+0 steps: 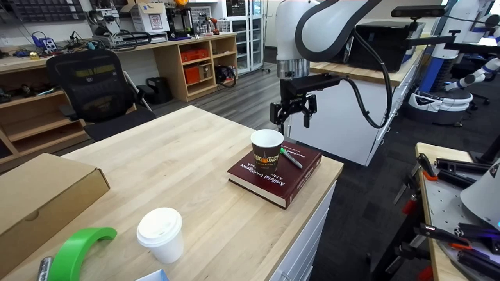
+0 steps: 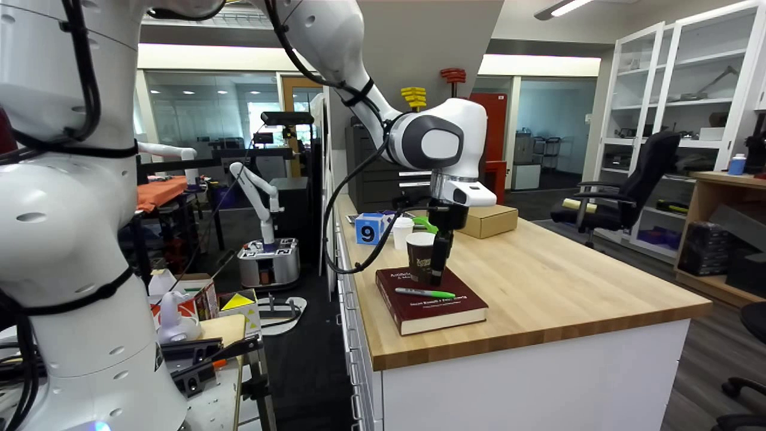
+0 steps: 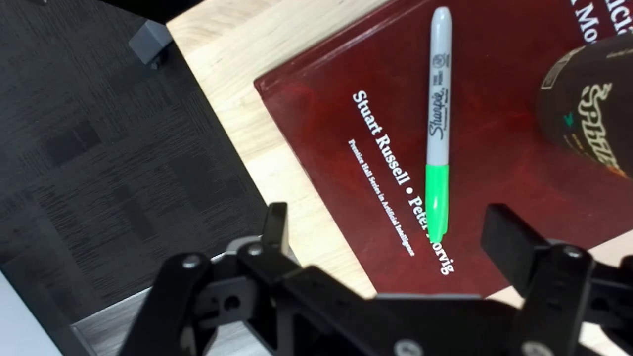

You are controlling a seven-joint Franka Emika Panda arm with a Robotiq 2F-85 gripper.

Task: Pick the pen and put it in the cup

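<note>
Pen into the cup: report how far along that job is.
Done: nothing yet; the pen lies on the book beside the upright cup. In hand: apparently lining up, the end effector open and holding nothing. Remaining: grasping, lifting and dropping the pen into the cup.

In an exterior view, 2 things rest on the Artificial Intelligence textbook [image 1: 293, 176]: a paper cup [image 1: 266, 153] and, to its right, a Sharpie marker [image 1: 291, 157]. Left of them stands a lidded cup [image 1: 161, 235].
</note>
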